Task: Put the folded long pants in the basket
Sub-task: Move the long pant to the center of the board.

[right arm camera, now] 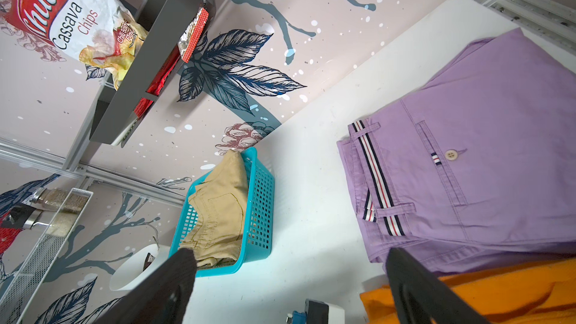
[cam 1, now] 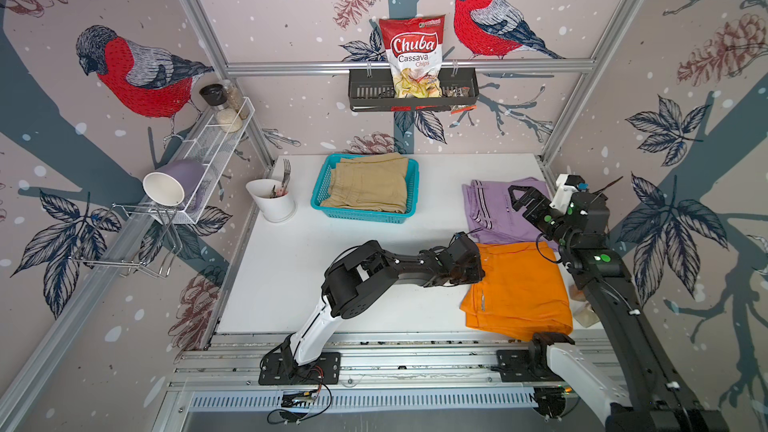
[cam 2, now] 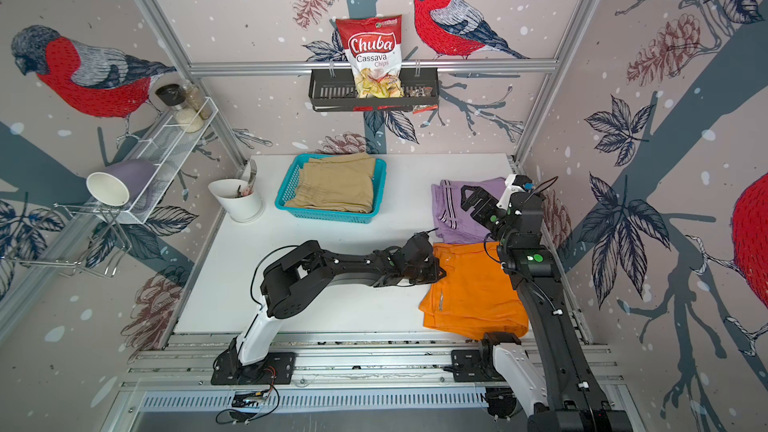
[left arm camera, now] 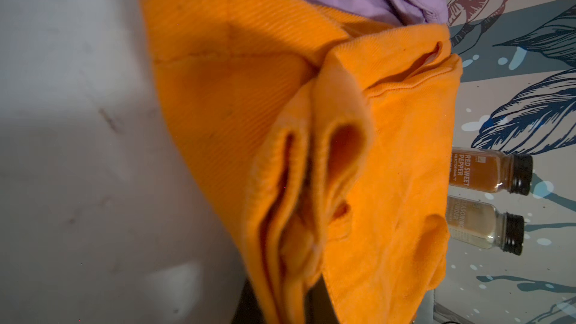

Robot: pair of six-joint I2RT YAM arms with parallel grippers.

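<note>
Your left gripper [cam 1: 473, 275] is clamped onto the nearest edge of the orange pants [cam 1: 519, 290]. The left wrist view shows the layers bunched into loose loops right at the fingers, so the bite probably takes only some of the folds. Lift like that and the pair may fall open and trail across the table [cam 1: 332, 268]. The lilac pants [cam 1: 494, 209] touch the orange pair just to one side of those fingers, and a dragging hem could pull them askew. Two spice bottles [left arm camera: 489, 172] stand just past the cloth's far edge, opposite your grip, where a swinging tail might tip them. Your right gripper [cam 1: 519, 201] hangs with its jaws spread wide and empty over the lilac pair, and its arm crosses above the orange cloth, so a steep rise risks a snag. The basket [cam 1: 361, 216], well away from both sets of fingers, already holds the beige pants [cam 1: 370, 184], so a loose bundle may spill over the rim
</note>
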